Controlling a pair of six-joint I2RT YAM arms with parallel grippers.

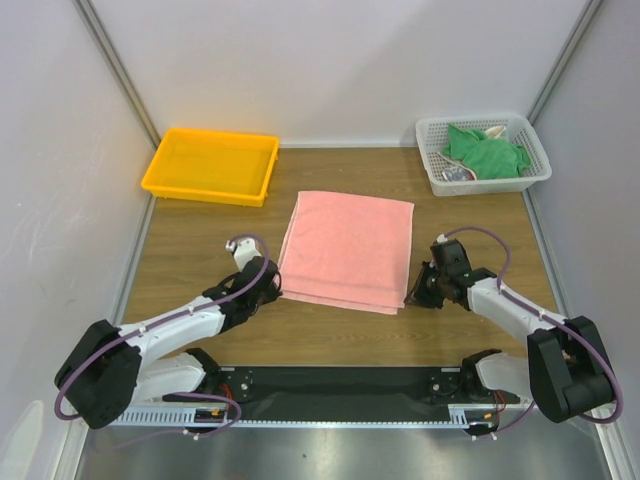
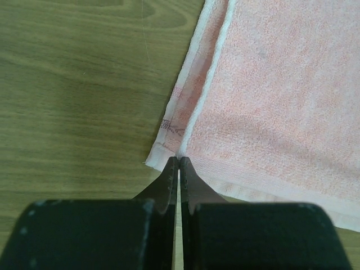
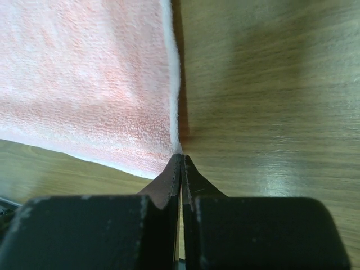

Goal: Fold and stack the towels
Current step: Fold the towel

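Top external view gives you the whole cell: pale walls (image 1: 350,60) on three sides closing in one wood-grain surface (image 1: 200,230). Two arms reach in from the near edge, the left arm (image 1: 170,325) angled toward the middle and the right arm (image 1: 510,310) mirroring it.

You have three towels to count. One salmon-pink towel (image 1: 347,250) lies folded in the middle of the surface, roughly rectangular, with stepped layers showing along its near edge. The other two are in the single white mesh basket (image 1: 485,183) at the far right corner: one green towel (image 1: 487,155) bunched on top, and a bit of one white-and-teal patterned towel (image 1: 458,174) showing under it at the basket's left side. One yellow tray (image 1: 212,162) sits at the far left corner, well apart from the pink towel.

You see bare wood on both sides of the pink towel, between it and each side wall, and a bare strip between its far edge and the back wall. Tray and basket both sit against the back wall.

Your left fingers (image 2: 167,181) are pressed together, tips at the pink towel's near left corner, where the left wrist view shows two layers offset along the edge. Your right fingers (image 3: 169,181) are also pressed together, tips at the near right corner. You cannot tell from either wrist view whether any cloth is caught between them.
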